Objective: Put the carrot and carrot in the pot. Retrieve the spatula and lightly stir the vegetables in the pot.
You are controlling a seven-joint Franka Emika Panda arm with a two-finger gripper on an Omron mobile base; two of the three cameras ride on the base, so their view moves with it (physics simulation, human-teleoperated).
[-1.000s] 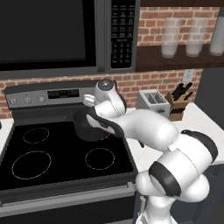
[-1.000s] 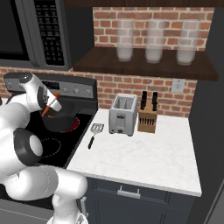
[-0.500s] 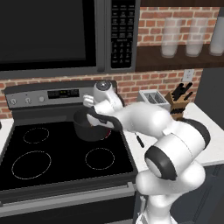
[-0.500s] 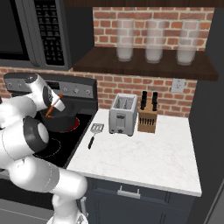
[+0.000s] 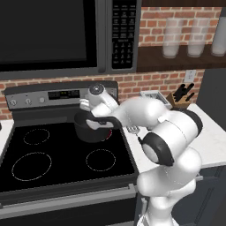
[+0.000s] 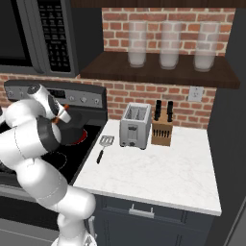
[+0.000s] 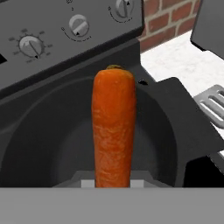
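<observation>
In the hand view an orange carrot [image 7: 113, 127] stands lengthwise in my gripper [image 7: 113, 182], which is shut on its lower end. Behind the carrot lies the dark inside of the pot [image 7: 52, 131], so it hangs over the pot's opening. From the left base view the gripper [image 5: 91, 115] hovers just above the dark grey pot [image 5: 90, 132] on the back right burner. The right base view shows the carrot [image 6: 60, 117] at the hand. The spatula [image 6: 103, 146] lies on the counter right of the stove, its slotted head [image 7: 213, 104] near the pot's handle. The other carrot is out of view.
The stove's knob panel [image 7: 52, 35] rises right behind the pot. A toaster [image 6: 135, 126] and a knife block [image 6: 162, 130] stand at the back of the marble counter [image 6: 158, 173]. The microwave [image 5: 53, 35] hangs above the stove.
The hand has moved a little left and down with the carrot, settling over the pot. The elbow has swung round. Pot and spatula lie where they were.
</observation>
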